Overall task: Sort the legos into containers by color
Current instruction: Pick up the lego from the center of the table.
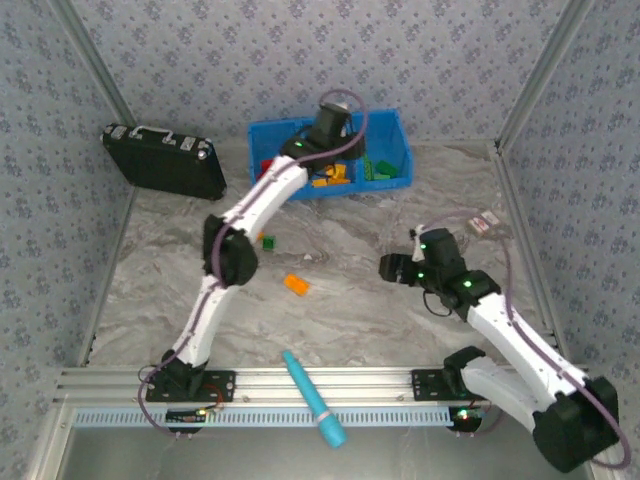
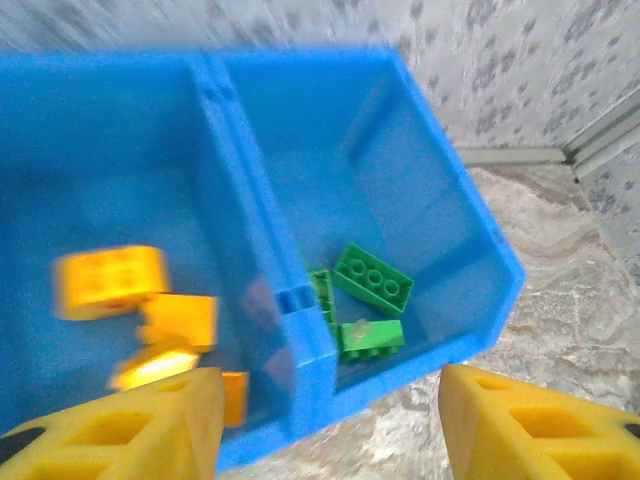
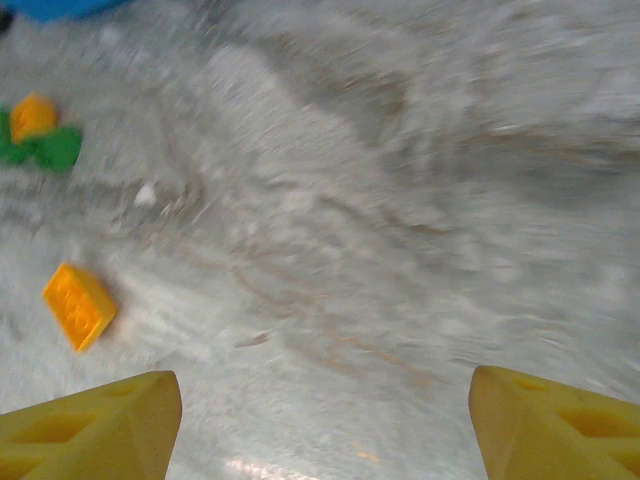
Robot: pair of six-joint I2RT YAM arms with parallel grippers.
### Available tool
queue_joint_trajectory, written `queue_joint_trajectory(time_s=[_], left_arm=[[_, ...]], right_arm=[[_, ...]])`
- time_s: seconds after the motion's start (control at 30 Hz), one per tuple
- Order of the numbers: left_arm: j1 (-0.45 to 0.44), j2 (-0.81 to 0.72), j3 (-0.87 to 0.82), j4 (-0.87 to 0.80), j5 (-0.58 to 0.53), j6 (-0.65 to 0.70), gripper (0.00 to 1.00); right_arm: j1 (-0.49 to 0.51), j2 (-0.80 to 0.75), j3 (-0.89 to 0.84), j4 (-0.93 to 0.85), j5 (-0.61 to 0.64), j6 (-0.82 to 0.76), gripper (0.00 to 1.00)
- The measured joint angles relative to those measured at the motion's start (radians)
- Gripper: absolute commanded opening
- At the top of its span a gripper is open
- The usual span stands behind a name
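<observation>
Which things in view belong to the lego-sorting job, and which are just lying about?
Part of the job:
- blue bin
- orange-yellow bricks in its middle compartment
- green bricks in its right compartment
- loose orange brick and loose green bricks, all outside the bin

Just lying about:
- black case
- light-blue pen-like tool

bin [image 1: 392,130] 1, far edge | case [image 1: 165,160] 1, far-left corner | pen [image 1: 312,398] 1, near edge | loose orange bricks [image 3: 79,305] 2 | loose green bricks 2 | binned green bricks [image 2: 372,278] 3
</observation>
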State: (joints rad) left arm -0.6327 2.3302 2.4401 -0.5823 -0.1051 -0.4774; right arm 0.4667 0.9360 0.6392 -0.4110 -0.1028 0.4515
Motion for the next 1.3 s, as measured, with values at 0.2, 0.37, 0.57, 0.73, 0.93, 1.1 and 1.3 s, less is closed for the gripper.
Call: queue_joint_trajectory(time_s=[0.2,0.37,0.57,0.73,0.93,1.1,1.3], left_arm=[[0.149,-0.595,-0.539,0.094,-0.014,0.048,0.60],[0.337,-0.895,-0.861,0.126,0.000,0.055,0.62],[0.487,-1.092,-1.136,0.069,0.049,0.090,0.69],[0.608,-1.206,-1.284,0.052,0.092,0.092,0.70],[0.673,-1.210,-1.354,0.053,0.156,0.088,0.71],[0.687,-1.191,-1.357,0.057,0.204,0.084,0.71],[0.688,-1.133,-1.357,0.059,0.232,0.073,0.70]], right_arm=[[0.210,0.289,0.092,0.121,-0.040,-0.119,0.89],[0.338,0.525,0.266,0.147,-0.086,-0.257,0.96],[0.405,0.768,0.488,0.088,-0.115,-0.412,0.97],[0.423,0.901,0.618,-0.009,-0.103,-0.496,0.96],[0.449,1.009,0.710,-0.087,-0.079,-0.544,0.91],[0.463,1.110,0.796,-0.122,-0.024,-0.557,0.75],[0.443,1.143,0.851,-0.156,0.012,-0.568,0.45]])
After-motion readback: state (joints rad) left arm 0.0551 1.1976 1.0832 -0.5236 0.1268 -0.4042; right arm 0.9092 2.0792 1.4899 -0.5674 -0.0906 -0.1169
